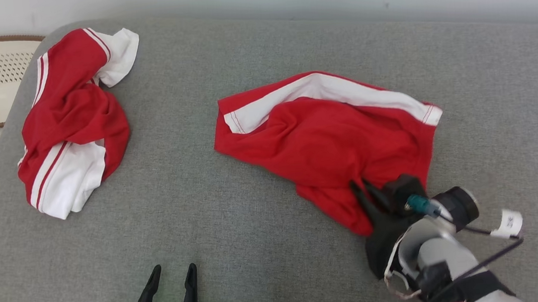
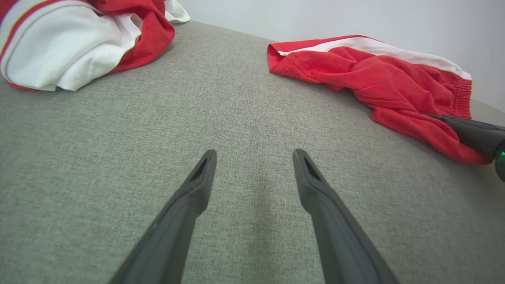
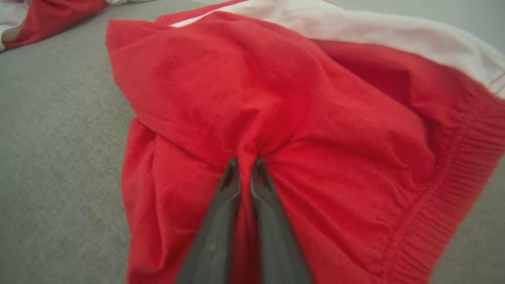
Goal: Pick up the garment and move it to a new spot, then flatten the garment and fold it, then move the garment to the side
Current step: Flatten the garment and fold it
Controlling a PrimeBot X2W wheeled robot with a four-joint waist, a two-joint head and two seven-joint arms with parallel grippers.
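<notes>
Right claw [image 3: 245, 161] is clamped on a fold of the red garment [image 3: 315, 118], which stretches ahead-left of it; left claw [image 2: 254, 154], spread, is farther.

No legible text, small white tag [image 1: 508, 224] just to the right of the right gripper [image 1: 359, 184], dark print on it too small to read

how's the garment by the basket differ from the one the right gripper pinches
The basket-side garment is twisted in a heap; the pinched garment lies flatter. The basket-side garment shows large white patches, the pinched garment one white band. The right gripper holds only the pinched garment. Both are red and white.
</notes>
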